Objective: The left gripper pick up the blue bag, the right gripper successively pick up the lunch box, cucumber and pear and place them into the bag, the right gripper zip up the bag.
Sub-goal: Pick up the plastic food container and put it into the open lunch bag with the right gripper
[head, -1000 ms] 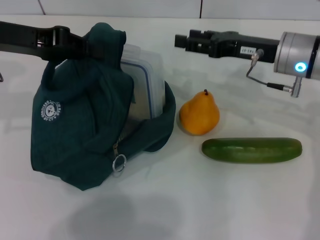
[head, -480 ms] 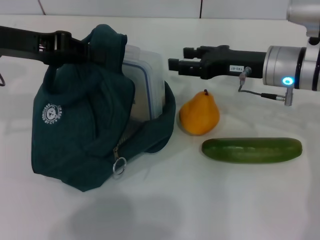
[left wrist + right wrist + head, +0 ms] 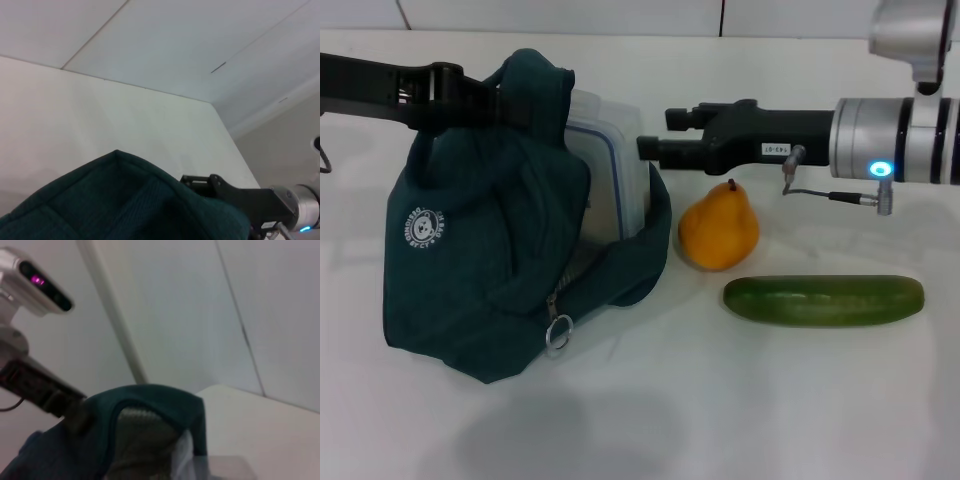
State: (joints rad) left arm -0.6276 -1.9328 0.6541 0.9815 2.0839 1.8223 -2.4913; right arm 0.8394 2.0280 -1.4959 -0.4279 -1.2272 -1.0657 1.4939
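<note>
With the left gripper (image 3: 470, 100) clamped on the blue bag (image 3: 490, 260) and the lunch box (image 3: 610, 170) upright inside, the right gripper (image 3: 652, 148), jaw state unclear, risks nudging the box.

Right gripper (image 3: 650, 148) hangs level, tip just beside the upright lunch box (image 3: 610, 165) standing in the blue bag (image 3: 490, 270); no free gap that side. Directly beneath the claw: pear (image 3: 719, 230), stem close under the black link. Cucumber (image 3: 823, 300) lies nearer the robot, apart from the pear, bare table (image 3: 740, 400) around it. Left gripper (image 3: 505, 105) blocks the bag's far side.
</note>
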